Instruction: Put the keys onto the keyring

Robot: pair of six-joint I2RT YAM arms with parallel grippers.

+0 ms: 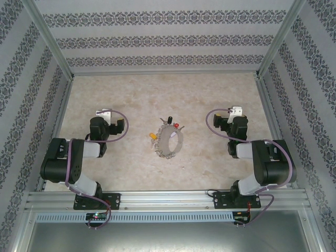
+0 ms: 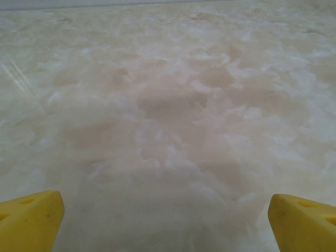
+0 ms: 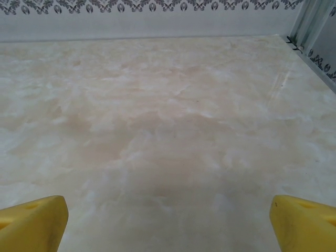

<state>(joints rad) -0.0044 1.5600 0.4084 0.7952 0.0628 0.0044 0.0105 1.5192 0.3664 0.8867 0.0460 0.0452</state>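
From the camera overhead, the keyring (image 1: 168, 140) is lying flat on the pale marbled table (image 1: 131, 173), a thin silvery loop with small metal pieces bunching along its wire. A key (image 1: 169, 119) with a black head is resting at the keyring's far edge, just beside a red tag (image 1: 176, 125) (whether it is threaded on the wire or only lying against it, I cannot tell). A small yellow piece (image 1: 153, 135) is sitting at the keyring's left side. The left hand (image 1: 104, 113) is hovering well to the left of the keyring and the right hand (image 1: 235, 111) well to the right of it, neither touching it. A patterned wall (image 1: 168, 39) is standing well beyond the keyring.

Through the left wrist camera, that hand's two yellow fingers (image 2: 31, 220) are standing wide apart, released and grasping nothing, with bare table lying between them.

Through the right wrist camera, the yellow fingers (image 3: 34, 220) are likewise spreading wide, released, with nothing between them but table; the patterned wall is showing past it.
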